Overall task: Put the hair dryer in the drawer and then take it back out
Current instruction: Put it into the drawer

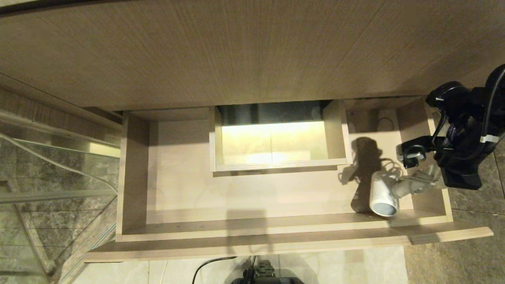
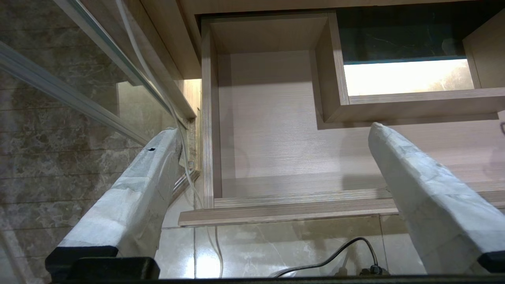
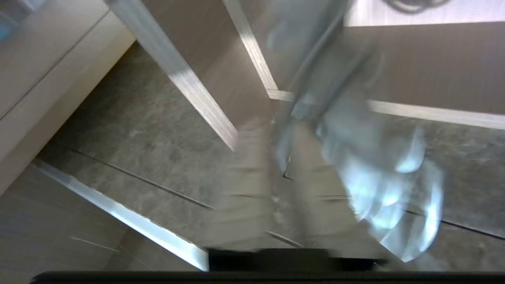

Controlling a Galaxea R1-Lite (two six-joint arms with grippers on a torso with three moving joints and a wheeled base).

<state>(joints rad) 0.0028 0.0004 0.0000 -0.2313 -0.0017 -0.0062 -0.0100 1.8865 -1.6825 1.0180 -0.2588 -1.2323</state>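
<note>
We see one drawer [image 1: 252, 189], pulled open, with one boxed cut-out [image 1: 276, 138] mid-back showing a bright lit patch inside. Far left there is a glass panel [image 1: 47, 185] with one thin cord running along it.

One left gripper [image 2: 272, 134] shows only in its wrist view: two taped fingers [image 2: 146, 185] wide apart, nothing between them, hanging off the drawer's left front corner over the tiled floor [image 2: 284, 244]. One black cable [image 2: 339, 256] lies on that floor.

Drawer floor is bare across left and middle. At the right end we count one hair dryer [image 1: 384, 193], white barrel with its round end facing the front wall, grey handle angled out to the right. Its coiled cord [image 1: 388, 165] lies behind it. We can't tell if the barrel touches the drawer floor.

One right gripper [image 1: 428, 177] sits over the drawer's right wall, fingers clamped on the dryer's handle. Right wrist view is smeared; the dryer [image 3: 378, 165] shows as a pale blur beside the fingers.
</note>
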